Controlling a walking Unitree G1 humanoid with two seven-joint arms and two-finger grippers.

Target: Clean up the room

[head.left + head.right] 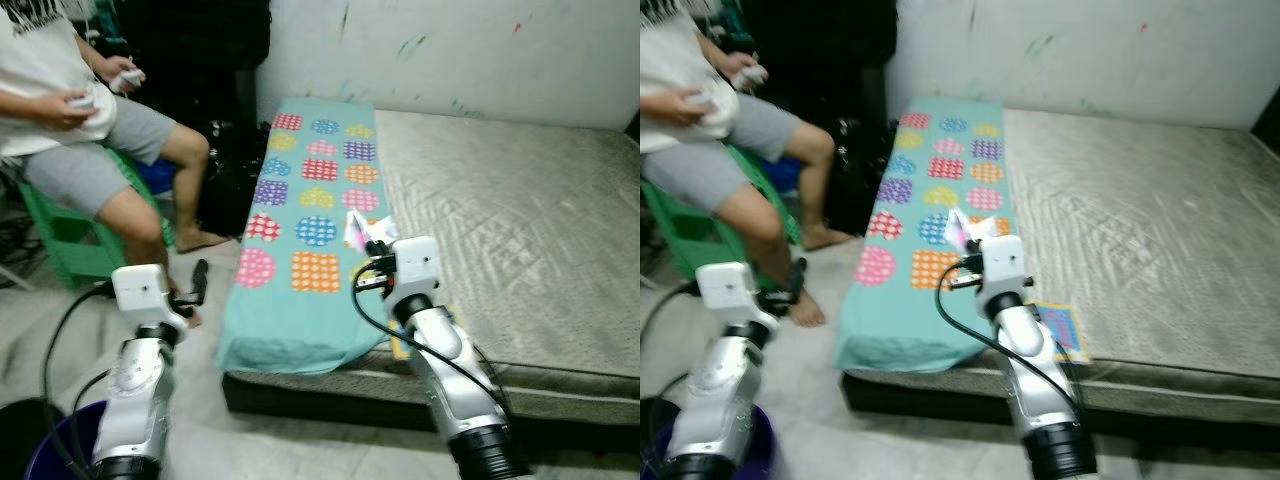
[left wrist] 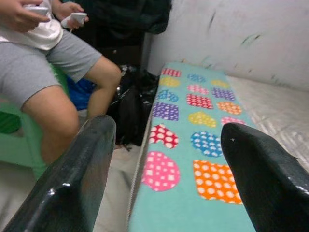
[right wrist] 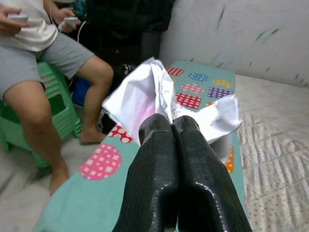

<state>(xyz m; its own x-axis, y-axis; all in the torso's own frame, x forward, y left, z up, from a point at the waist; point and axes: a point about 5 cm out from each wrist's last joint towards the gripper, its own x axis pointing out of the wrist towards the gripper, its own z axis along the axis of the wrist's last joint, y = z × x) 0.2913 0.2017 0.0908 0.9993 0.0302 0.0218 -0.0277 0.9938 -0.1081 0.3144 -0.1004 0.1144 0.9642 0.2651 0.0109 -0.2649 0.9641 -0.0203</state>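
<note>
My right hand (image 3: 171,121) pinches a crumpled white wrapper (image 3: 145,92), perhaps paper, above the teal blanket (image 1: 300,300) at twelve o'clock; my left hand (image 2: 164,145) hangs released near a seated person (image 1: 90,130).

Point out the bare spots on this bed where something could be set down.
Free: the grey mattress between the teal dotted blanket and the wall. Crowded: the blanket's near end, where the right gripper holds crumpled white paper, and the floor beside the seated person.
</note>
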